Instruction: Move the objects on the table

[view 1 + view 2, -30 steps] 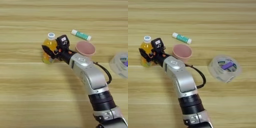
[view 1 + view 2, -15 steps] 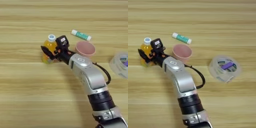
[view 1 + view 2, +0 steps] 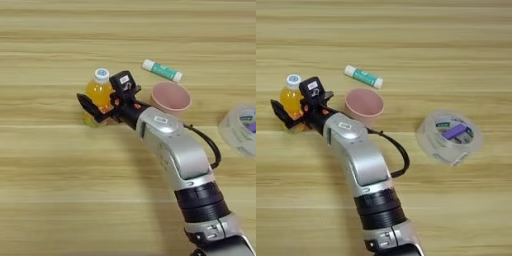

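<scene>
**A:** Where is the juice bottle sitting?

**B:** The small orange juice bottle (image 3: pixel 98 93) stands upright on the wooden counter (image 3: pixel 60 190), white cap up, to the left of the pink paper cup (image 3: pixel 171 97) and a little apart from it. The cup is my landmark for everything here.

**A:** And the end effector?

**B:** The end effector (image 3: pixel 102 102) is at the bottle. One black finger (image 3: pixel 90 107) lies across the near, lower-left side of the bottle, and the other sits behind on the cup side, so the bottle is between them. It is spread open around the bottle, not clenched on it.

**A:** Is the bottle lifted?

**B:** No; its base is still on the counter.

**A:** How does the arm run?

**B:** The silver forearm (image 3: pixel 358 160) comes up from the bottom edge and slants toward the left of the cup, passing just in front of it. A black cable (image 3: pixel 398 152) loops off the forearm on the side below the cup.

**A:** What else is near the cup?

**B:** The white-and-teal glue stick (image 3: pixel 363 76) lies on its side just behind the cup, angled, not touching it. The clear tape roll (image 3: pixel 450 136) with a small purple block inside it lies flat well to the right of the cup and slightly nearer.

**A:** Is the cup upright?

**B:** Yes, mouth open upward.
</scene>
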